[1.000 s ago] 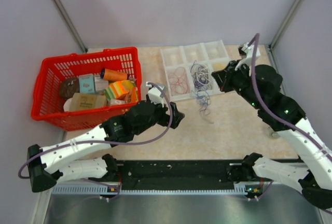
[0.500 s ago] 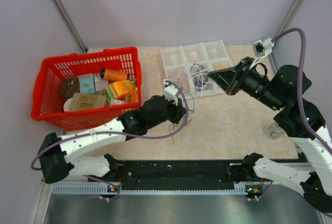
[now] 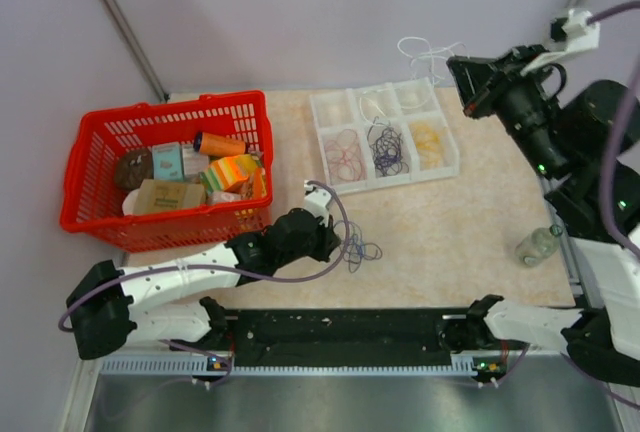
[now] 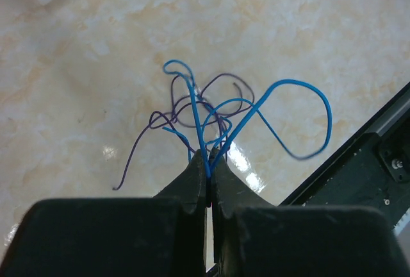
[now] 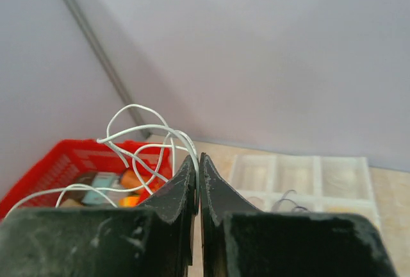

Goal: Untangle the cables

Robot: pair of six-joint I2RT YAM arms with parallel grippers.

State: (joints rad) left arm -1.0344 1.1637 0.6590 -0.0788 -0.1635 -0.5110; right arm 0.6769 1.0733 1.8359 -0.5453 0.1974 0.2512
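On the left a red plastic mesh basket (image 3: pixel 170 110) is sitting full of small boxes (image 3: pixel 165 195); just right of it the left gripper (image 4: pixel 209 165) is lying low over the beige marbled tabletop (image 3: pixel 450 232), jaws pinching a loose curl of thin blue and purple wires (image 4: pixel 197 123) that is spreading on the surface. Further right a white compartment tray (image 3: pixel 333 107) is holding pink-red, dark and pale coils (image 3: pixel 386 150) in separate cells, and the right gripper (image 3: pixel 462 80) is hanging raised by its far corner, jaws clamping thin white wires (image 5: pixel 150 127) looping in air
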